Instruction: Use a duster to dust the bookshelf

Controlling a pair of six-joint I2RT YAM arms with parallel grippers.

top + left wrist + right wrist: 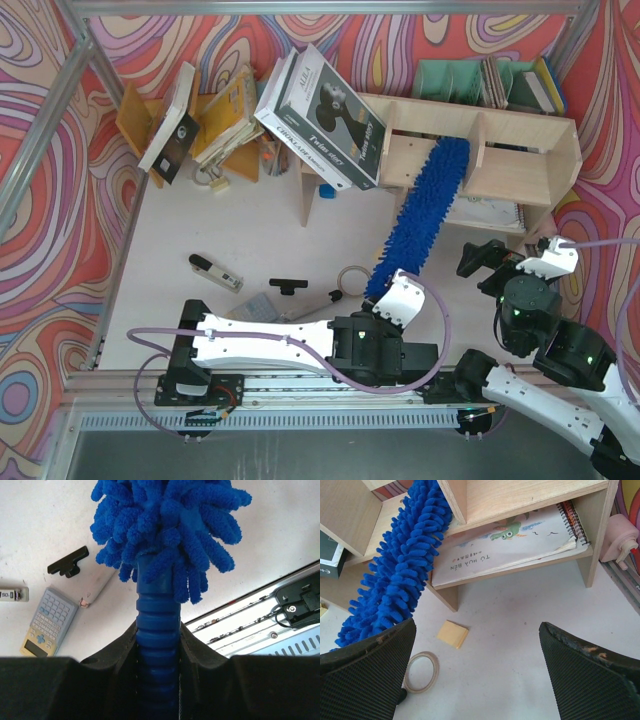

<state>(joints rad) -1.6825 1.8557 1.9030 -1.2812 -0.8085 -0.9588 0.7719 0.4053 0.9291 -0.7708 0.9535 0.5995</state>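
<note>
The blue fluffy duster (420, 215) slants up from the table, and its tip lies in a middle compartment of the pale plywood bookshelf (520, 165). My left gripper (385, 298) is shut on the duster's ribbed blue handle (157, 620), with the shaggy head (165, 525) just beyond the fingers (117, 652). My right gripper (488, 262) hovers in front of the shelf's right end. In the right wrist view it (477, 665) is open with a tape ring and a yellow note pad on the table showing between its fingers (590, 675). The duster (400, 575) runs past its left finger into the bookshelf (520, 500).
A spiral notebook (505, 545) lies on the bottom shelf. A tape ring (421, 671) and a yellow note pad (452, 633) lie on the table near the duster. A calculator (47, 622) and a black clip (69, 562) lie further left. Boxes and books (320, 110) lean at the shelf's left end.
</note>
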